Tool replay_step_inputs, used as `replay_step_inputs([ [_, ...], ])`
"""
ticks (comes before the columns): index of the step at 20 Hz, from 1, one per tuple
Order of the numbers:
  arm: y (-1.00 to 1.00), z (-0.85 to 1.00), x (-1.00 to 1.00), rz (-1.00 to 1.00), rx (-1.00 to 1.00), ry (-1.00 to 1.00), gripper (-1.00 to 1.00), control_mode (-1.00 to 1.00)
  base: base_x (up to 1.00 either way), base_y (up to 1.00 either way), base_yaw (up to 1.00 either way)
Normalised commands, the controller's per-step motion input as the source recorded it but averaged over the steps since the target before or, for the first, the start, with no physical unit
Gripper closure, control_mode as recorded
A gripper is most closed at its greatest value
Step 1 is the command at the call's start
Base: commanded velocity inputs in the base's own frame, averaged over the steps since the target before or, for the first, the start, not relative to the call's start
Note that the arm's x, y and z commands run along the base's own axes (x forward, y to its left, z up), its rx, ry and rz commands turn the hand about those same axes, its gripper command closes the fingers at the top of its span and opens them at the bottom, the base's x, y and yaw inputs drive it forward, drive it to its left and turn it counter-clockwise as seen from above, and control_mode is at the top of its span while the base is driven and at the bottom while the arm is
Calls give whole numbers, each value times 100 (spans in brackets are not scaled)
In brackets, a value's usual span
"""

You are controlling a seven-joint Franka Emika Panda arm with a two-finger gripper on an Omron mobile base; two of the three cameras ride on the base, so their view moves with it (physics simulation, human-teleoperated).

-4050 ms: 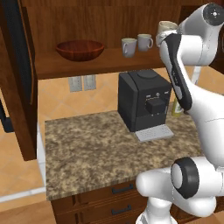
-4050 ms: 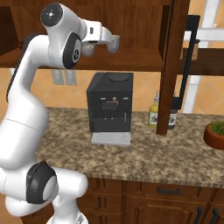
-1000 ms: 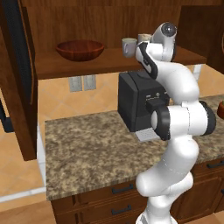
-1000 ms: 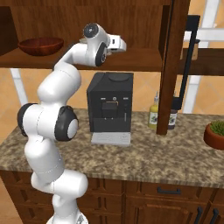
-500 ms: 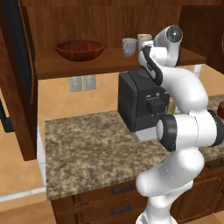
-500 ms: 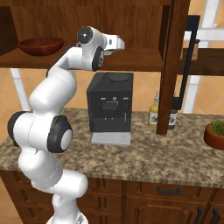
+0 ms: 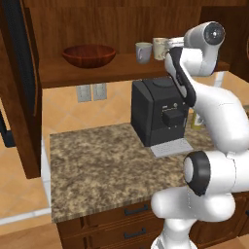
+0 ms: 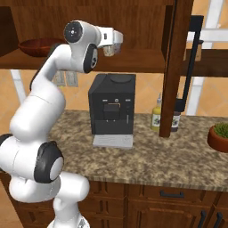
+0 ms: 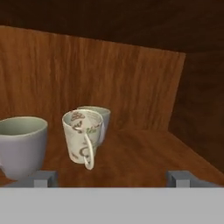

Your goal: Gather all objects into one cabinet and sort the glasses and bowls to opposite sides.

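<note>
The cabinet's shelf board carries the wide reddish-brown bowl on its left part. On its right part stand a grey mug and a cream mug. My gripper hovers just right of them at shelf height. In the hand view the grey mug is at the left, a patterned cream mug stands ahead with its handle toward me, and a third pale mug peeks out behind it. My gripper is open with nothing between its fingertips, a short way back from the mugs.
A black coffee machine stands on the granite counter below the shelf. The cabinet's right door with its black bar handle hangs open. Two bottles and a potted plant sit to the right.
The arm has refolded, its elbow and shoulder swinging round in front of the base. The hand has stayed at the shelf beside the mugs. The bowl has not moved; the cream mug, earlier in my gripper, now stands on the shelf beside the grey mug.
</note>
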Motion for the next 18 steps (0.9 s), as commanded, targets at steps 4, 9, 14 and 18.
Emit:
replay_step_inputs([
  [4,0,4,-100,0,0,-1,-100,-100,0,0,0],
  [9,0,0,-100,0,3,-7,-100,-100,0,0,0],
  [14,0,30,-100,0,4,-29,-100,-100,0,0,0],
  [18,5,37,-100,0,4,-17,-100,-100,0,0,0],
])
